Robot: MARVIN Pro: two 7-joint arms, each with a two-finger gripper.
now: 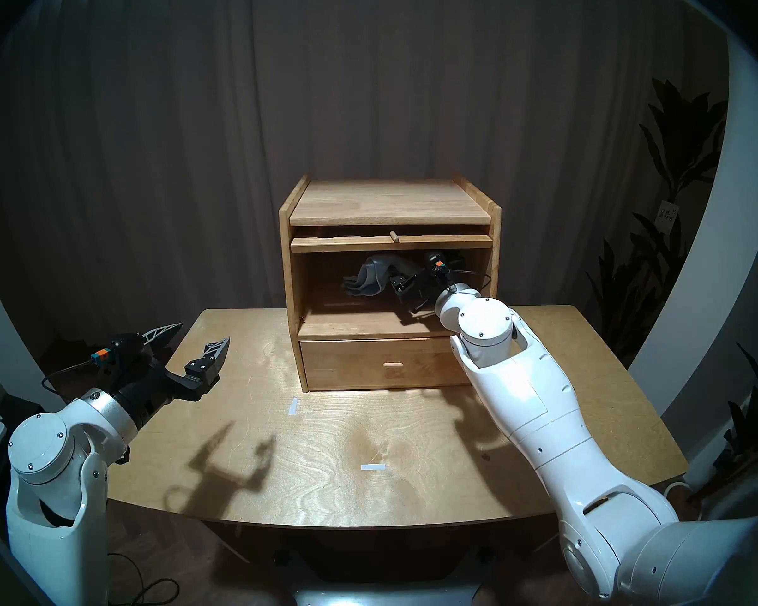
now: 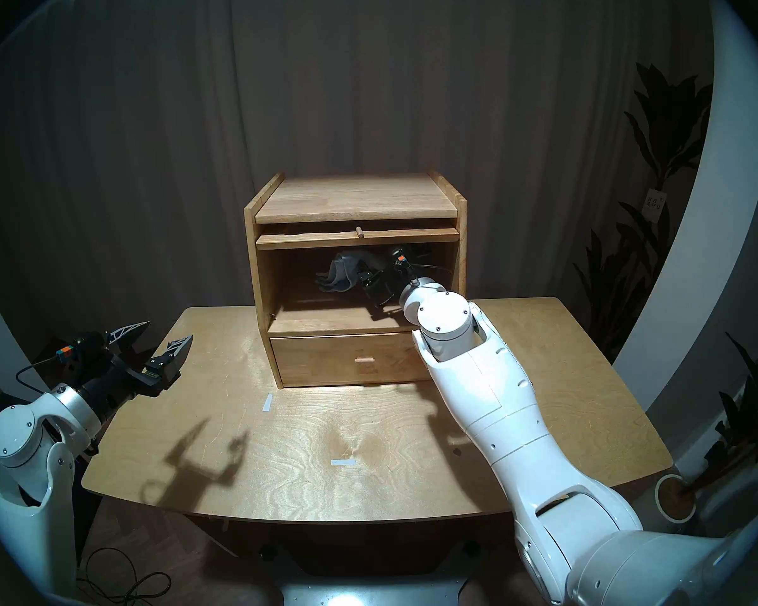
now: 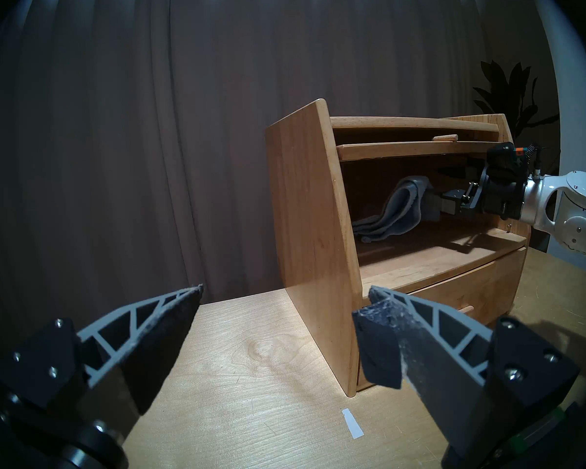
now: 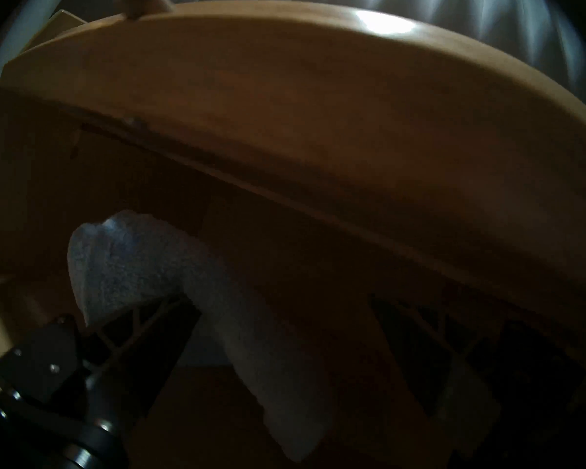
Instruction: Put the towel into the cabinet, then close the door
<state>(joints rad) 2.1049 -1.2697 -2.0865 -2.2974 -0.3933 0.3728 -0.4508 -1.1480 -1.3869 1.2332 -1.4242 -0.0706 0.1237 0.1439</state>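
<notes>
Dim room, overhead glare on table (image 1: 412, 439), hard arm shadows, dark fisheye rims, murky right-wrist view

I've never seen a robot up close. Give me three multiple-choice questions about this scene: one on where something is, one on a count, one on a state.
1. Where is the towel?
A. on the floor
B. in the drawer
C. in the upper compartment of the cabinet

2. How many white tape strips lie on the table?
A. two
B. one
C. four

3. How is the cabinet's door?
A. shut
B. raised flat under the top, leaving the opening uncovered
C. taken off

Answers:
1 C: it hangs inside the open compartment.
2 A: one lies near the cabinet, one nearer the robot.
3 B: only its front edge and knob show, above the opening.
</notes>
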